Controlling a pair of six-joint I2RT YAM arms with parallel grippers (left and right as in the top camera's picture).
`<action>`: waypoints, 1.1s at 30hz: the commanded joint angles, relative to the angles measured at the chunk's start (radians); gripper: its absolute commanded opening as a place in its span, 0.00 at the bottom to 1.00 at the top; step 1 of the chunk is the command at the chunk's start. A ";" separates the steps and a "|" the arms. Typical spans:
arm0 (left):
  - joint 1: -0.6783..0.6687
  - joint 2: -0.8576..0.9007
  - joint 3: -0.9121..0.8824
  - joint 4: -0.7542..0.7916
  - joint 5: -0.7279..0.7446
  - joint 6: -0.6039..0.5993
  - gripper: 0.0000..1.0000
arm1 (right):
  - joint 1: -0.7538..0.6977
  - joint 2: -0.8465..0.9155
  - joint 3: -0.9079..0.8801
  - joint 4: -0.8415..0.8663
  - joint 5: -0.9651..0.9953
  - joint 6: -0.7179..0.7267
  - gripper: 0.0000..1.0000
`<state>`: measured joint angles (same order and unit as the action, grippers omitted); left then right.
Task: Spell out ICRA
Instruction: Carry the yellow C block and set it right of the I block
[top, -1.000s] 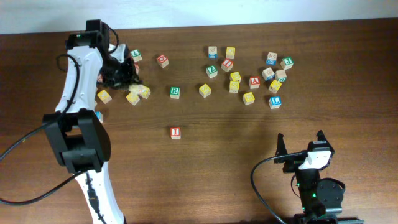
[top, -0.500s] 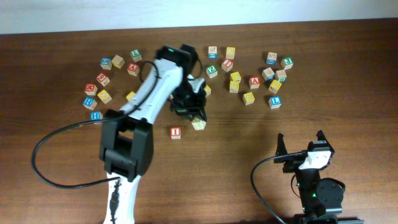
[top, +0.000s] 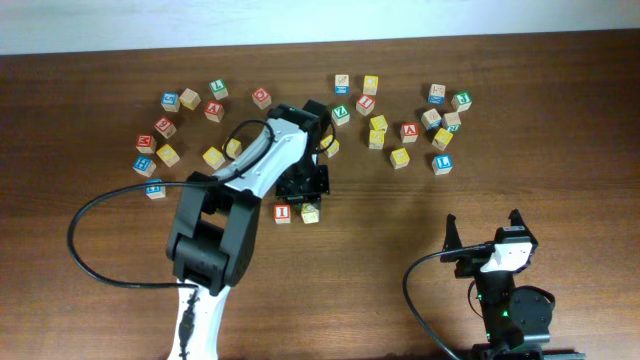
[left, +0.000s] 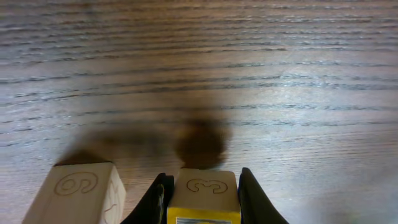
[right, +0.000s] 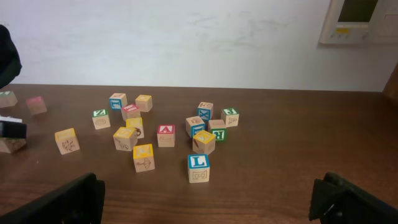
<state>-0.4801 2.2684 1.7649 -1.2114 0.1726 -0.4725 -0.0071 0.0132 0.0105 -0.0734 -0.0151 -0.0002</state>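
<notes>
Overhead, left gripper (top: 309, 205): lowered at mid-table, jaws closed onto a yellow block (top: 311, 213).
Overhead, yellow block: just right of the I block (top: 282, 211), with a small gap between them. Judged as the second letter going down beside the first, so the word reads left to right.
Overhead, letter on it: not readable.
Overhead, spare blocks: scattered along the far side of the table (top: 560, 150), well apart from the word row. A red A block (top: 409, 131) lies among those on the right.
Overhead, right gripper (top: 483, 222): parked near the table's front edge, clear of the work.
Left wrist, fingers (left: 159, 200): one pressed on each side face of the yellow block. Its base looks at or near the wood.
Left wrist, neighbour: an engraved wooden face just to the left with a narrow gap, probably the I block.
Left wrist, risk: opening the jaws could nudge that neighbour.
Right wrist, jaws: spread wide at the bottom corners, nothing between them.
Right wrist, outlook: faces the right-hand cluster, a blue L block (right: 198, 167) nearest.
</notes>
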 joint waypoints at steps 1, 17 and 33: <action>-0.004 0.004 -0.013 0.005 -0.123 -0.013 0.17 | -0.006 -0.005 -0.005 -0.006 0.009 -0.003 0.98; -0.004 0.003 -0.009 0.008 -0.199 -0.050 0.27 | -0.006 -0.005 -0.005 -0.006 0.009 -0.003 0.98; -0.022 0.003 0.016 -0.029 -0.184 -0.008 0.26 | -0.006 -0.005 -0.005 -0.006 0.009 -0.003 0.98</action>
<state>-0.4973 2.2650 1.7641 -1.2331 -0.0082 -0.5098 -0.0071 0.0132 0.0105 -0.0734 -0.0151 -0.0006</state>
